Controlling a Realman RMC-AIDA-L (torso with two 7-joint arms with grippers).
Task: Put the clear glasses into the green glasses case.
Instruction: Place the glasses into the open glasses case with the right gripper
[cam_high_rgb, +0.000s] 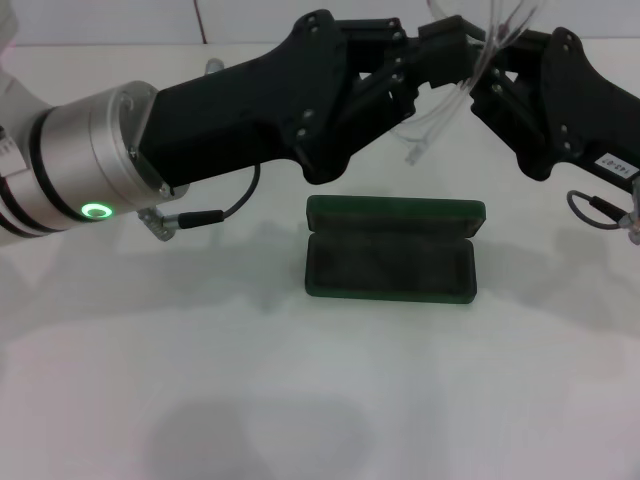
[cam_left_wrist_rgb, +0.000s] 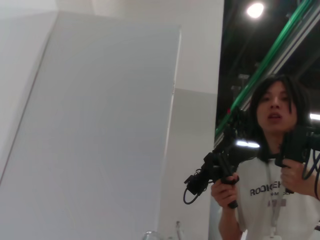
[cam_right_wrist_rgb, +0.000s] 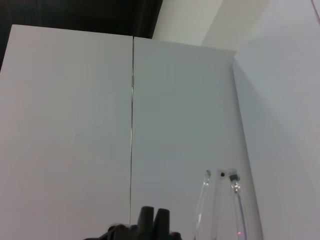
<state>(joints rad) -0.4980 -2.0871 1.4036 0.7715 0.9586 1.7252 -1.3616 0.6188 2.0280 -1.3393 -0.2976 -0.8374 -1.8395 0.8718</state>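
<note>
Head view: green glasses case (cam_high_rgb: 390, 250) lies open on the white counter (cam_high_rgb: 300, 400), about mid-width and toward the far half. Lid stands tilted back at the far side; dark felt tray faces up with nothing in it.

Clear glasses (cam_high_rgb: 455, 95) are held in the air above and behind the case, toward the far edge of the counter, between the two arms. They do not touch the case. One thin clear arm hangs down with its tip just above the lid's far side; another clear piece rises toward the top of the view.

Left tool (cam_high_rgb: 425, 60) reaches in from the left side and meets the glasses at their upper part. Its fingers look closed on the clear plastic. Right tool (cam_high_rgb: 495, 75) comes in from the right and meets the same glasses from the other side. Its fingers are nearly closed.

Right wrist view: clear glasses arms (cam_right_wrist_rgb: 220, 205) stand against a white wall panel.

Left wrist view: a person (cam_left_wrist_rgb: 272, 165) holding black handheld controllers
</note>
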